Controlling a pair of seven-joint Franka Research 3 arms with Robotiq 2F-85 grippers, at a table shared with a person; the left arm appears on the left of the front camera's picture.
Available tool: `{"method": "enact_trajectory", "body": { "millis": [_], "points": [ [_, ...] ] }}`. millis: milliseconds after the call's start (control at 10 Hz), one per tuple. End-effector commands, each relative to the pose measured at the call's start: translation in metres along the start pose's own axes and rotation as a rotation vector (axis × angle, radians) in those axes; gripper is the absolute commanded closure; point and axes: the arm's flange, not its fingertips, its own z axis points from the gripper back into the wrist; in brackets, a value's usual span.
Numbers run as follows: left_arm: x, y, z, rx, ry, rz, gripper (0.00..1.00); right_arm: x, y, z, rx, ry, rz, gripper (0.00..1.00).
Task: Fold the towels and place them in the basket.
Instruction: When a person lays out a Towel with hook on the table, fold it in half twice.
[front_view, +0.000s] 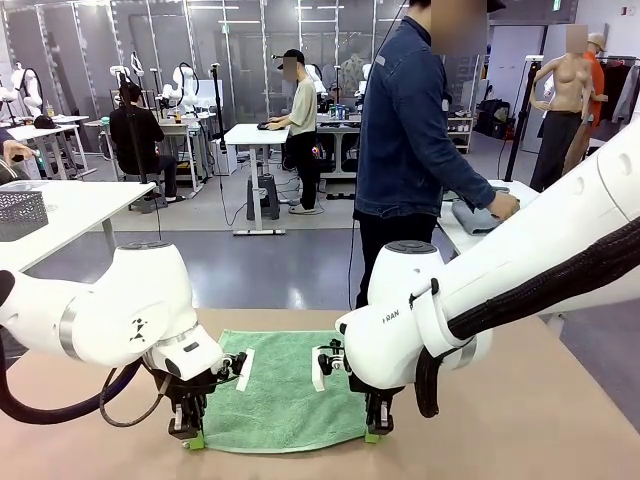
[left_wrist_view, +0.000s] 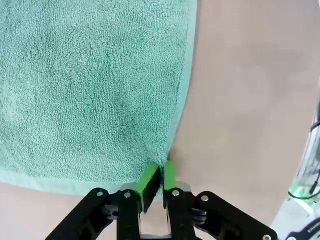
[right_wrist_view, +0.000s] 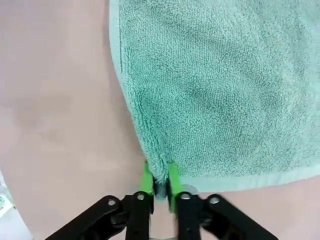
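A mint green towel (front_view: 280, 392) lies flat on the tan table, near its front edge. My left gripper (front_view: 192, 438) is shut on the towel's near left corner; in the left wrist view the green pads (left_wrist_view: 148, 179) pinch the towel (left_wrist_view: 90, 85) at its corner. My right gripper (front_view: 374, 434) is shut on the near right corner, and the right wrist view has the towel (right_wrist_view: 225, 85) bunched between its pads (right_wrist_view: 146, 181). A pale blue-grey towel (front_view: 478, 216) rests under a person's hand on a far table. A dark wire basket (front_view: 22, 213) stands on a white table at far left.
A person in a denim jacket (front_view: 410, 130) stands just past the table's far edge, hand on the side table at right. Bare tan tabletop (front_view: 540, 420) spreads to both sides of the green towel. Other people sit at desks farther back.
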Motion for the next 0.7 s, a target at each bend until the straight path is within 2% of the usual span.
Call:
{"method": "enact_trajectory", "body": {
  "millis": [0,200,600],
  "points": [
    [-0.009,-0.007,0.001,-0.009,-0.022,0.021,1.0,-0.002,0.01,0.006,0.021,-0.001,-0.006,1.0],
    [-0.01,-0.022,0.015,-0.015,-0.069,0.006,1.0,-0.003,0.024,0.025,0.01,-0.014,0.003,1.0],
    [-0.011,-0.073,0.049,0.001,-0.106,-0.01,1.0,-0.003,0.07,0.064,-0.039,-0.043,0.032,1.0]
  ]
}}
